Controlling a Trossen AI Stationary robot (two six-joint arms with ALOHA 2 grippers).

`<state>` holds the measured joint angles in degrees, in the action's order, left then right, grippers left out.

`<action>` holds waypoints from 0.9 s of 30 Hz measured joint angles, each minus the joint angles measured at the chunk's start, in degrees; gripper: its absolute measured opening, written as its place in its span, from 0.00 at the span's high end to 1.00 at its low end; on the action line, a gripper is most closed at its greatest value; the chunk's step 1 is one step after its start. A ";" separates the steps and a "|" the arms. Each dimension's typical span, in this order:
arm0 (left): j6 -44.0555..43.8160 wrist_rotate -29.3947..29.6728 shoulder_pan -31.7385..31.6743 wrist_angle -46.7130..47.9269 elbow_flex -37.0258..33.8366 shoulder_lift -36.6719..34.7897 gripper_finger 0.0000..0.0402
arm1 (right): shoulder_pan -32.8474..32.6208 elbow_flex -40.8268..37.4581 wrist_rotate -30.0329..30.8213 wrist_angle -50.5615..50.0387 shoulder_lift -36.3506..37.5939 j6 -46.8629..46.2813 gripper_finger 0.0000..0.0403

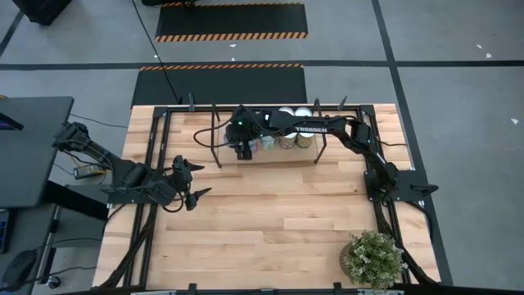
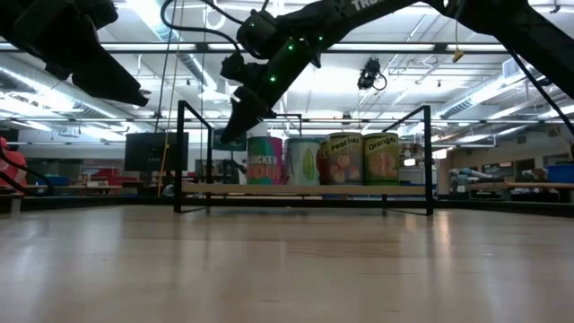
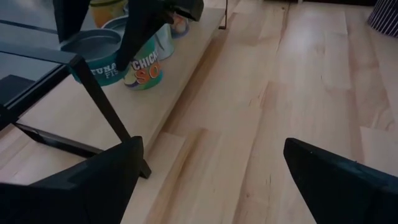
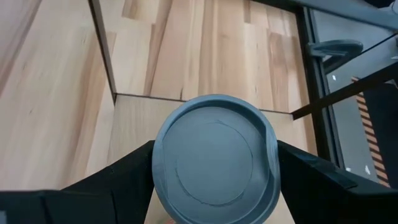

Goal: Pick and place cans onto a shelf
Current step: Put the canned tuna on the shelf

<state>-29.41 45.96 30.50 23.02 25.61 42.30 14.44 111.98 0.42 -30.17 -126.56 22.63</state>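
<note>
The right gripper clamps a grey-topped can over the shelf, beside the other cans standing there. The left gripper waits with fingers spread wide above the table, well apart from the shelf.

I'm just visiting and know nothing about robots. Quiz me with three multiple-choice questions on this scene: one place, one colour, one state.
1. Where is the plant on the table?
A. in the middle
B. at a corner on the right arm's side
C. at a corner on the left arm's side

2. The top of the can in the right gripper is:
A. red
B. grey
C. green

3. The left gripper is:
A. open
B. shut on a can
C. out of sight

Answers:
1. B, it stands at that corner.
2. B, the lid between the fingers is grey.
3. A, its fingers stand apart with nothing between them.
</note>
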 joint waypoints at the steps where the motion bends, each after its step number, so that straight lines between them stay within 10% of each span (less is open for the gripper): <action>1: -0.04 -0.04 0.00 0.03 0.00 0.00 0.01 | -0.02 0.00 0.00 -0.32 0.00 0.01 0.25; 27: -0.46 -0.11 0.00 -0.52 0.00 0.04 0.01 | -2.27 -3.69 0.65 2.30 0.07 1.75 0.25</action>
<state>-29.86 45.84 30.50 22.50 25.61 42.35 12.16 108.29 1.07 -27.87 -126.50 24.39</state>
